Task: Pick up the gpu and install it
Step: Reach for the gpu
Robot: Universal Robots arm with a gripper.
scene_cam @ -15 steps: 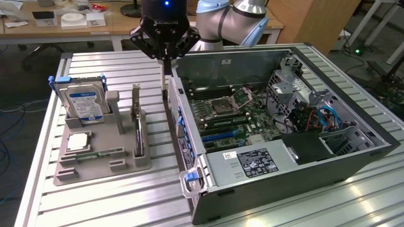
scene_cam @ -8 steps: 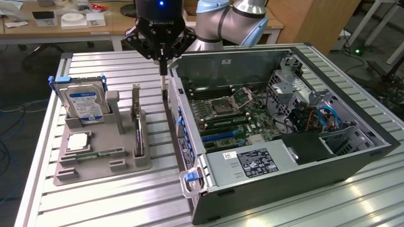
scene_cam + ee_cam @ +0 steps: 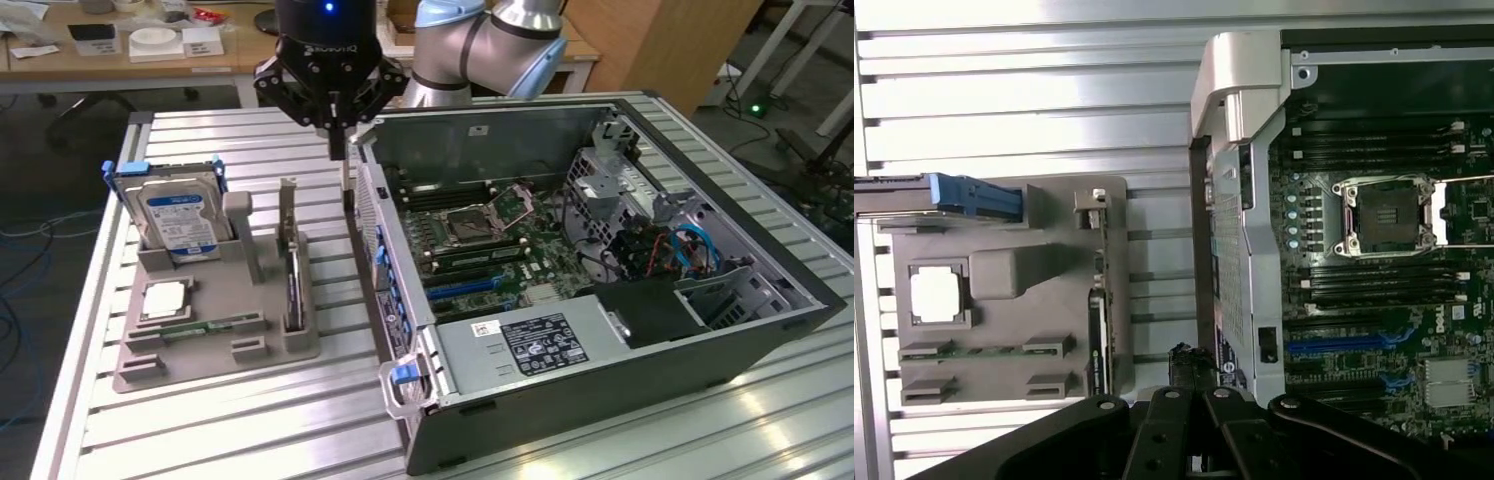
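The gpu [image 3: 290, 265] is a thin dark card standing on edge in a slot of the grey holder tray [image 3: 200, 345]; from above it shows as a narrow strip [image 3: 1099, 335]. My gripper [image 3: 347, 185] hangs over the gap between the tray and the open computer case [image 3: 747, 330], close beside the case's side wall and apart from the gpu. Its thin fingers are shut together with nothing visible between them. In the wrist view the gripper [image 3: 1189, 362] sits just off the case edge [image 3: 1239, 70]. The motherboard [image 3: 494, 240] lies exposed, with a blue slot [image 3: 1344, 345].
The tray [image 3: 1044, 270] also holds a silver hard drive [image 3: 178, 215] with a blue bracket [image 3: 972, 193], a processor [image 3: 163, 300] and a green memory stick [image 3: 214, 327]. The case's power supply [image 3: 534, 345] lies along its near side, and cables fill its right end. A desk stands behind.
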